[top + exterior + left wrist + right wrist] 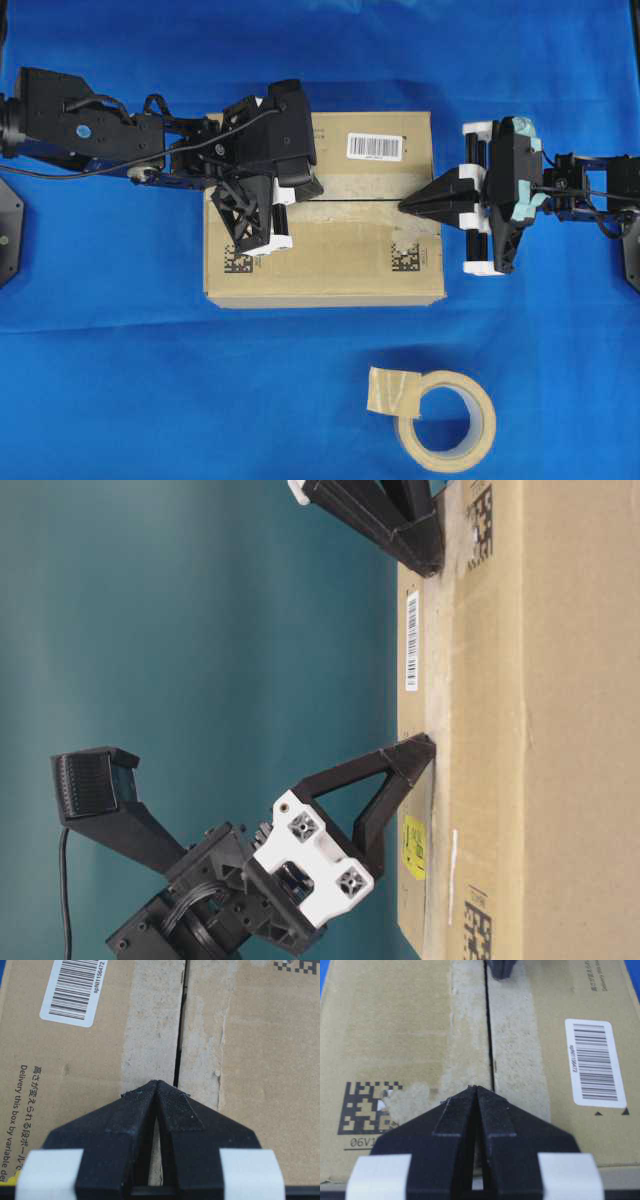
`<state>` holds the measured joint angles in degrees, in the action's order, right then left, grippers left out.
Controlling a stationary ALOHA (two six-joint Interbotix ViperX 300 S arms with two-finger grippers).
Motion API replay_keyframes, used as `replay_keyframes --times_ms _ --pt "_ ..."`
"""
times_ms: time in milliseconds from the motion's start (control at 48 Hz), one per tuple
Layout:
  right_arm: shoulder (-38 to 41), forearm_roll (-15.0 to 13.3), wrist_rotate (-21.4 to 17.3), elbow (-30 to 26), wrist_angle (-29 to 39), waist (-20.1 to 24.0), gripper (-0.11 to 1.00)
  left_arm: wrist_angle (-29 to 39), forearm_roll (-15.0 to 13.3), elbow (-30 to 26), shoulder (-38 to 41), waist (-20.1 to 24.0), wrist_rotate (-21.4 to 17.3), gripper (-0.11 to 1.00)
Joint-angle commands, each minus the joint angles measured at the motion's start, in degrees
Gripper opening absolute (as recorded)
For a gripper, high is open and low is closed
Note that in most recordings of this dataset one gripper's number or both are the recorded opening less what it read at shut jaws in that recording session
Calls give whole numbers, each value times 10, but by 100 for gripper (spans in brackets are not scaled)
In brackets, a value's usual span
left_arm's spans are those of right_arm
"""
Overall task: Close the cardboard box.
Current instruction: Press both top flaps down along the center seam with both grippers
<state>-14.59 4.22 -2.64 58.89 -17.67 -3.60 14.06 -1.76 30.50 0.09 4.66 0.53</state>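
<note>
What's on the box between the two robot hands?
From overhead, only the box top's middle seam and old tape marks lie between the left gripper and right gripper.

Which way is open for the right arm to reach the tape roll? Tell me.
Probably yes: the tape roll lies apart from the cardboard box on bare cloth, nothing between it and the right end effector.

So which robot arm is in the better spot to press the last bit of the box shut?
Probably the left. Its shut tool sits over the box top, right by the seam between the flaps. The right tool, also shut, is on the seam too, but nearer the box edge.
</note>
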Motion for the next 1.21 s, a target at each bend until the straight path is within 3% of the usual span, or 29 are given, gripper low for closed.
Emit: replay_keyframes --times_ms 0,730,980,1188 --pt "-2 0 1 -3 -4 -7 0 -2 -1 -4 -14 -6 1 0" --pt "-2 2 0 11 -5 -22 0 -20 -2 2 -18 -10 1 0" --pt "-2 2 0 11 -6 -22 0 -109 -2 53 -48 -17 0 0" --pt "-2 2 0 11 -13 -22 0 -250 -2 142 -105 -17 -5 0"
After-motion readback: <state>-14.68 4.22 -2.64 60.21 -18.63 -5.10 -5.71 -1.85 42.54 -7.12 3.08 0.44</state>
